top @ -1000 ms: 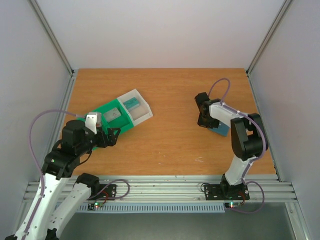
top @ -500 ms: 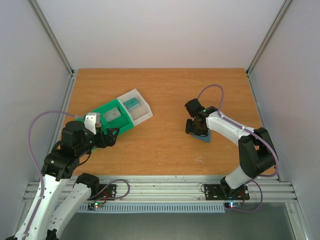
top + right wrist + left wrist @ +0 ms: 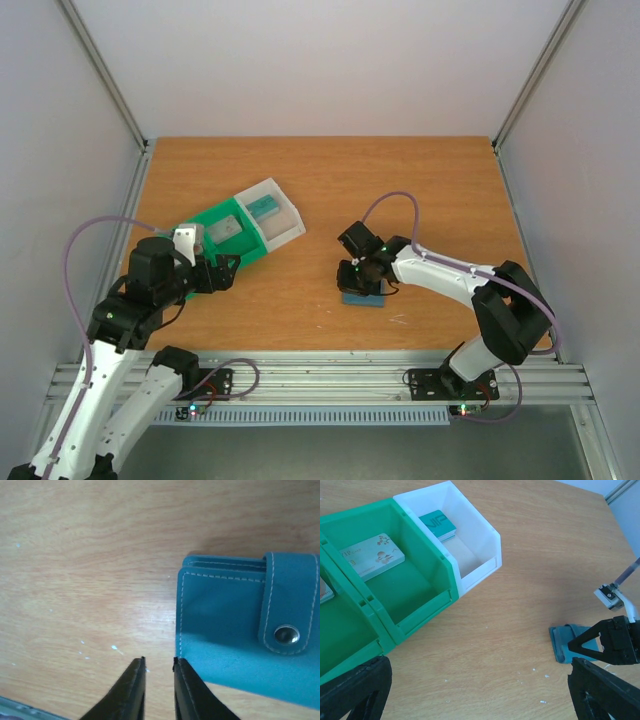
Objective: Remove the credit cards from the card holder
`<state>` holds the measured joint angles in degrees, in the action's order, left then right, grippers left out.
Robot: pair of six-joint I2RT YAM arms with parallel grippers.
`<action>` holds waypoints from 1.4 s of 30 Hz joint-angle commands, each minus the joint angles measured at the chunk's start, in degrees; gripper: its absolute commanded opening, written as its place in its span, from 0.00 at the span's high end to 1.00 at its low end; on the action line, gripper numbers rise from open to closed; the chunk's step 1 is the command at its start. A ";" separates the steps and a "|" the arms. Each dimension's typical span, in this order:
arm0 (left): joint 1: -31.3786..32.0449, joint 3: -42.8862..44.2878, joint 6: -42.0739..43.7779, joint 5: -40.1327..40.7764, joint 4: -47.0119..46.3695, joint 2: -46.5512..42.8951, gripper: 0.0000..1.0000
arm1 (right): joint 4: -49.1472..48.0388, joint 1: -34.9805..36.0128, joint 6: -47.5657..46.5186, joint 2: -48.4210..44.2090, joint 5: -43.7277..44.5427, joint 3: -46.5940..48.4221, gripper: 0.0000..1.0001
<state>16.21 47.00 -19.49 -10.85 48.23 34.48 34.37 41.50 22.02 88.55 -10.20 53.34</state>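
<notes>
The card holder (image 3: 363, 298) (image 3: 235, 625), a slate-blue wallet snapped closed by its tab, lies flat on the table right of centre. My right gripper (image 3: 361, 279) (image 3: 159, 660) hovers at its left edge with the jaws a narrow gap apart and only bare wood between them. A stack of whitish credit cards (image 3: 372, 555) (image 3: 228, 226) with red marks lies in a green tray compartment. A second stack (image 3: 322, 590) shows at the left edge. My left gripper (image 3: 226, 270) (image 3: 477, 680) stands wide open beside the tray, holding nothing. From the left wrist the card holder (image 3: 568, 642) shows partly behind the right gripper.
The green tray (image 3: 215, 243) (image 3: 420, 587) sits at the left, with a clear white bin (image 3: 475, 535) joined to it. That bin holds a stack of teal cards (image 3: 438, 523). Small white specks dot the wood near the card holder.
My right arm has swung left and toward the near edge, bringing the card holder with it. Its jaws have parted slightly off the holder. The left arm has barely moved.
</notes>
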 commanded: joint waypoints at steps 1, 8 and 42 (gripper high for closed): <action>0.03 0.50 -0.93 -0.21 -0.61 -0.53 0.03 | 2.20 0.32 -2.96 -0.05 2.07 3.33 0.79; 0.04 -0.01 -5.07 -7.71 -0.91 1.80 0.06 | 6.39 -5.05 -13.80 -2.84 7.66 3.05 0.65; 0.84 -7.10 -13.52 -18.21 -7.29 4.36 0.14 | 0.16 -14.69 -16.45 -2.04 -11.77 -7.05 0.52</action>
<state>16.86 39.97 -32.82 -28.23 43.05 39.35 35.09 26.28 2.11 90.87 -16.93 49.58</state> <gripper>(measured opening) 0.858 0.484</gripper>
